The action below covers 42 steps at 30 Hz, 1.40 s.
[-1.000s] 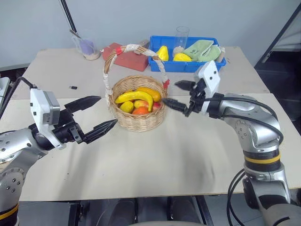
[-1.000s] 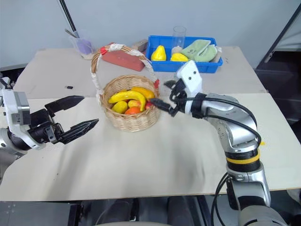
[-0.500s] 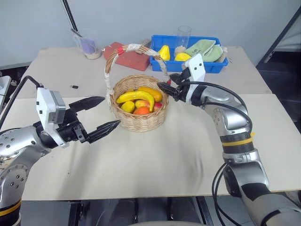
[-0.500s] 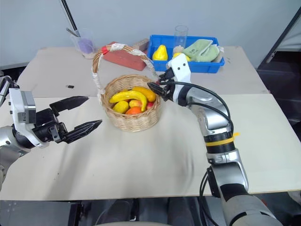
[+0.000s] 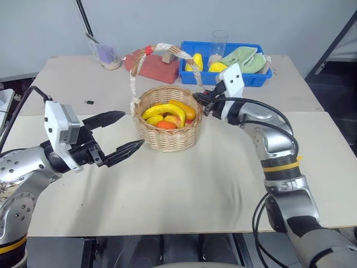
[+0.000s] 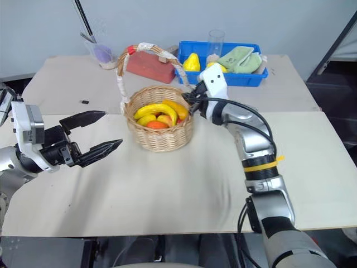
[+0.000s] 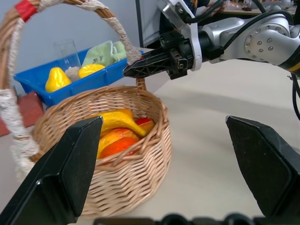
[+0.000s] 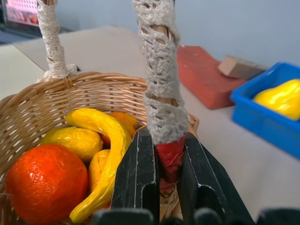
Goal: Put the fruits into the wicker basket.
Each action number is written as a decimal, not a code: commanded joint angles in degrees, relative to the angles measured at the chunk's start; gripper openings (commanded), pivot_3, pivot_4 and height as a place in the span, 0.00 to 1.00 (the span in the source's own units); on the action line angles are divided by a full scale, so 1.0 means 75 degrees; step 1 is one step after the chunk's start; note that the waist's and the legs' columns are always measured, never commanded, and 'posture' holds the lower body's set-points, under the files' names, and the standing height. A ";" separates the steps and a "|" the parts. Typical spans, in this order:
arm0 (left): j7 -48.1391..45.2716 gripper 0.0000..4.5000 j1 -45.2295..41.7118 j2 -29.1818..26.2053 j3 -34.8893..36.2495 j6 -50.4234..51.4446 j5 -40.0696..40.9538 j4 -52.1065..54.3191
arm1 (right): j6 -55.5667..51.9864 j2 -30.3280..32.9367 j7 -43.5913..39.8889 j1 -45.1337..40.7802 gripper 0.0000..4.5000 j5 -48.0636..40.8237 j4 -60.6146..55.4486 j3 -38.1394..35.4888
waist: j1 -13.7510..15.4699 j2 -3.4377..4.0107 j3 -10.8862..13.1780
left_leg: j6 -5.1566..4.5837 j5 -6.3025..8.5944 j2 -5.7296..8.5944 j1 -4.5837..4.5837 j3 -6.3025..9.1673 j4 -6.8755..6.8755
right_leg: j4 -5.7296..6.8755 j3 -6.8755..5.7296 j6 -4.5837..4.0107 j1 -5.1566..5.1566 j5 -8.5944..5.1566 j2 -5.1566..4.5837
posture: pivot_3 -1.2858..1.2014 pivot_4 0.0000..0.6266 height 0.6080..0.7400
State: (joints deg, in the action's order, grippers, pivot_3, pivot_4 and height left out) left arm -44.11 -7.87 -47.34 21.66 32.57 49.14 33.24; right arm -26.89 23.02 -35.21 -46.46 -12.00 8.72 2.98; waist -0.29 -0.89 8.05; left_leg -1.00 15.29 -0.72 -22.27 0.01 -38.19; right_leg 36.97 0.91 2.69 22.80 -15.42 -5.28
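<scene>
Tan wicker is what you have in front of you: the wicker basket (image 5: 169, 125) sits on the pale worktop (image 5: 184, 184), between your two arms, with its tall cloth-wrapped handle (image 5: 167, 51) arching over it. Your right end effector (image 8: 161, 180) is clamped on the base of that handle, its two black fingers (image 8: 136, 173) pressed on either side of the red band (image 8: 169, 157) where the handle meets the rim on the side facing the blue bin. Inside the basket you can see the banana (image 8: 105, 136) curving across the top of the pile and the orange (image 8: 44, 180) lying against the near wall, with a couple of smaller yellow and orange fruits (image 8: 77, 140) beneath and beside them. Your left end effector (image 5: 120, 135) hangs level over the worktop just beside the basket, on the side away from the right arm, with its fingers spread wide and nothing between them; it does not touch the wicker. Behind the basket stand the blue bin (image 5: 223, 71) holding yellow fruits and a green cloth (image 5: 240, 58), a red block (image 5: 158, 66), a clear glass (image 5: 218, 42) and a measuring cup (image 5: 103, 53)
</scene>
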 commanded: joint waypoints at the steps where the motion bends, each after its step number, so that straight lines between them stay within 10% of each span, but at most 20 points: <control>1: 0.0063 1.00 -0.0461 0.0075 -0.0238 -0.0109 0.0001 0.0021 | 0.0474 0.0875 0.0042 0.0144 0.03 0.0047 -0.0366 -0.0937 | 0.0032 -0.0001 0.0001 | 0.0000 0.0000 0.0001 -0.0001 -0.0002 0.0000 | -0.0002 0.0000 0.0000 -0.0001 0.0000 -0.0001 | 0.52 0.24 1.00; 13: -0.0357 1.00 -0.1476 0.0251 -0.0884 0.0028 0.0332 -0.0274 | 0.0541 0.2122 0.0521 0.0889 0.03 0.0021 0.0919 -0.2241 | -0.0134 -0.0001 0.0002 | -0.0005 -0.0001 -0.0012 0.0020 -0.0018 0.0004 | -0.0028 0.0031 -0.0001 -0.0017 -0.0001 0.0020 | 0.52 0.24 1.00; 23: -0.0273 1.00 -0.1049 0.0083 -0.0790 -0.0147 -0.0450 -0.0663 | -0.0007 0.2503 0.0231 0.1577 0.86 -0.0534 -0.0211 -0.2678 | -0.0029 0.0000 0.0002 | -0.0005 -0.0001 -0.0008 0.0011 -0.0017 0.0003 | -0.0028 0.0025 0.0001 -0.0022 0.0000 0.0011 | 0.52 0.24 1.00; 32: 0.0458 1.00 0.1481 -0.0396 0.0541 -0.0416 -0.2551 -0.0999 | 0.0282 0.4090 -0.2147 0.4285 0.86 -0.1129 -0.1541 -0.3206 | -0.0023 0.0006 0.0008 | -0.0022 0.0009 -0.0018 0.0037 -0.0014 0.0007 | -0.0104 0.0016 0.0002 -0.0058 -0.0003 0.0013 | 0.52 0.24 1.00; 42: -0.0214 1.00 0.3075 -0.0398 0.1711 -0.0931 -0.3177 -0.1465 | -0.0140 0.4858 -0.3692 0.4603 0.86 -0.1439 -0.1799 -0.2595 | 0.0015 0.0007 0.0008 | -0.0023 0.0011 -0.0029 0.0059 -0.0020 0.0022 | -0.0114 0.0022 0.0002 -0.0075 -0.0002 -0.0002 | 0.52 0.24 1.00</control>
State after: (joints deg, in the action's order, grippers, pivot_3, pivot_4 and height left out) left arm -45.14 15.05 -49.98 32.10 27.15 25.81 21.86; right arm -27.36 57.81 -61.56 -11.74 -21.70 -3.45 -15.85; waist -0.18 -0.83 8.11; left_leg -1.17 15.38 -0.93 -21.87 -0.13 -38.02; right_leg 36.09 1.05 2.70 22.25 -15.44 -5.31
